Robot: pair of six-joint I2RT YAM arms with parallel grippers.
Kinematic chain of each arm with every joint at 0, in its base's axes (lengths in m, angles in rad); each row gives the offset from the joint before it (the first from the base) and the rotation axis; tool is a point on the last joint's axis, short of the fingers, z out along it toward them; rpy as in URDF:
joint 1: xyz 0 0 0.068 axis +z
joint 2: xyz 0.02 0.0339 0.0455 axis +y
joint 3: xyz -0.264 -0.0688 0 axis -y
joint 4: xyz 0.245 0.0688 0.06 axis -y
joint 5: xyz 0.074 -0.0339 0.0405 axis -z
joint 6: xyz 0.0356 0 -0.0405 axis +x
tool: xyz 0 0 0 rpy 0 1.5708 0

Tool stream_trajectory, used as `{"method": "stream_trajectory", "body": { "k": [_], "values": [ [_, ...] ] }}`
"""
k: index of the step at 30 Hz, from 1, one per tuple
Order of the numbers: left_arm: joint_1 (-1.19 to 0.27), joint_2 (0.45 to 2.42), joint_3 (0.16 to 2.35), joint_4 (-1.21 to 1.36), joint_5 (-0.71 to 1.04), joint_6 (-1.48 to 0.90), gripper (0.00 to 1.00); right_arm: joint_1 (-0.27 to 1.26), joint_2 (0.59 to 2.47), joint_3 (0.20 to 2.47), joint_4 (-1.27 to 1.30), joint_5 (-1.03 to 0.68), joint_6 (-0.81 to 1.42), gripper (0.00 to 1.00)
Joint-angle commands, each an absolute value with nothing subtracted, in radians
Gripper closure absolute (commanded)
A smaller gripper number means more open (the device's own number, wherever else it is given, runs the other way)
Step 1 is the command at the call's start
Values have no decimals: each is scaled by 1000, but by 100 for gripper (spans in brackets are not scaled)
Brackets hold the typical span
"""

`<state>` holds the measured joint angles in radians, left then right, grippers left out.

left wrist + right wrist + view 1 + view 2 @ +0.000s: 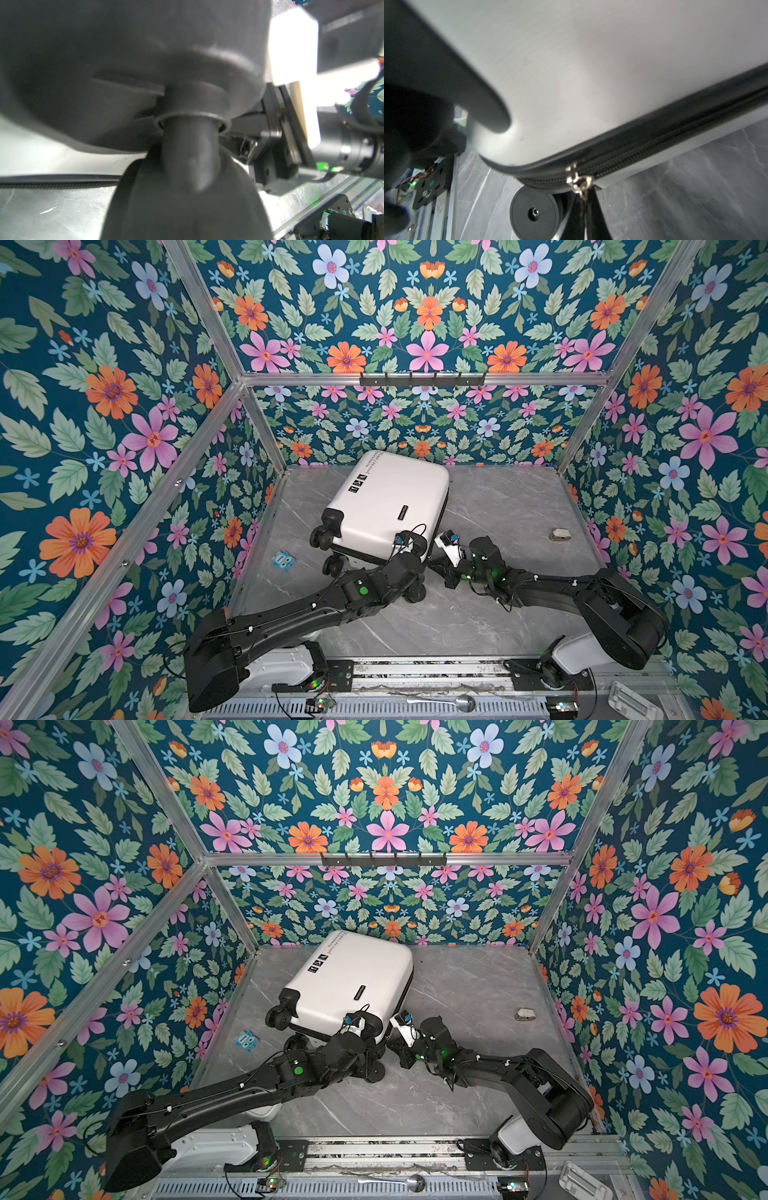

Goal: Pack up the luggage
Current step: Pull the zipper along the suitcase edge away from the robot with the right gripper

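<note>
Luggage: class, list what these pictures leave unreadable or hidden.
Luggage contents: closed shell hides them.
Left gripper opening: under its wrist in both top views; blurred wheel fills left wrist view.
Zipper pull tab: inside shut right gripper, right wrist view.
Shell lettering: too small, top views.

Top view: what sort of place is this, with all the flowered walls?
Most likely a robot test booth, not a real room: floral wallpaper stretched on an aluminium frame, a marble-look tabletop, and a left arm and right arm mounted on a rail, working at a white suitcase.
</note>
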<state>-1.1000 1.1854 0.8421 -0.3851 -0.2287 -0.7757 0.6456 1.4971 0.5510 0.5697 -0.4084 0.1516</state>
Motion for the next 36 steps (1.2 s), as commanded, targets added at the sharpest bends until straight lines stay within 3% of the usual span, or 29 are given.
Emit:
{"method": "stream_trajectory", "body": {
  "k": [1,10,16,21,36],
  "values": [
    [-1099,1195,844,-384,-229,-779,100,609,1506,586,542,-385,249,100],
    [-1098,1205,844,-367,-213,-778,100,574,1506,602,500,-413,281,100],
    [-1099,1209,848,-367,-210,-775,100,574,1498,662,326,-320,319,100],
    [-1099,1218,848,-357,-201,-774,100,559,1539,754,150,-340,370,100],
    [-1100,1229,841,-323,-162,-764,100,547,1512,729,183,-244,400,100]
  ]
}}
